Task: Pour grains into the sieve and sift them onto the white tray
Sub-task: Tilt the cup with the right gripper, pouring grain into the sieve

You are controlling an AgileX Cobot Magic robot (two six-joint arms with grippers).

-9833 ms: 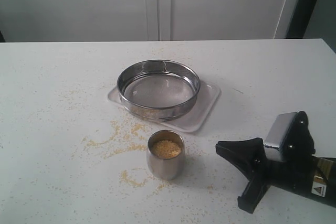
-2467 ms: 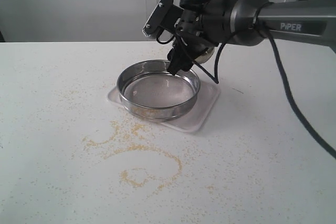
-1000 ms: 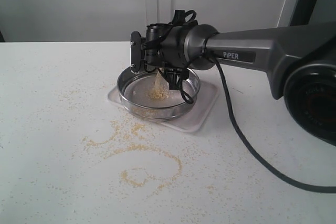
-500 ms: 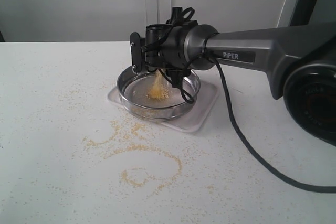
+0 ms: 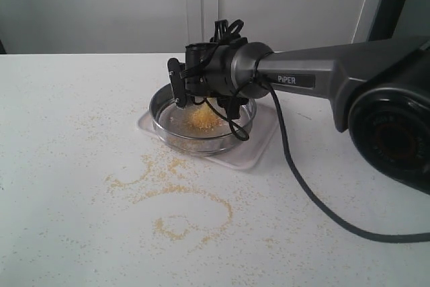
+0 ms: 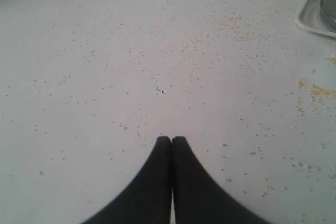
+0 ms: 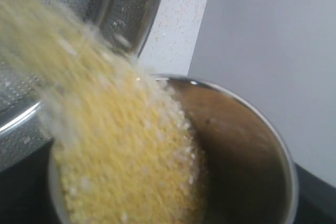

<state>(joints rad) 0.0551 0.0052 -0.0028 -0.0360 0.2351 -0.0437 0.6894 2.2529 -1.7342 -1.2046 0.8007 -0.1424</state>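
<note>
- The grains [image 7: 121,156] are pouring loose and light from the steel cup [image 7: 247,145] your right claw [image 5: 208,99] is gripping, into the sieve [image 5: 168,138].
- The sieve is sitting on the white tray [image 5: 262,142] near the grain-strewn worktop's [image 5: 67,233] far edge; its rigid rim is looking the best hold.
- Your left claw [image 6: 171,141] is hanging closed, empty.

sieve [image 5: 176,140]: polished steel wall, fine wire mesh
white tray [image 5: 261,140]: smooth, glossy
steel cup [image 7: 247,145]: dull metal inside
grains [image 5: 201,117]: gritty, matt
counter [image 5: 74,166]: matt white, smooth
right arm [image 5: 322,75]: satin grey casing
</note>
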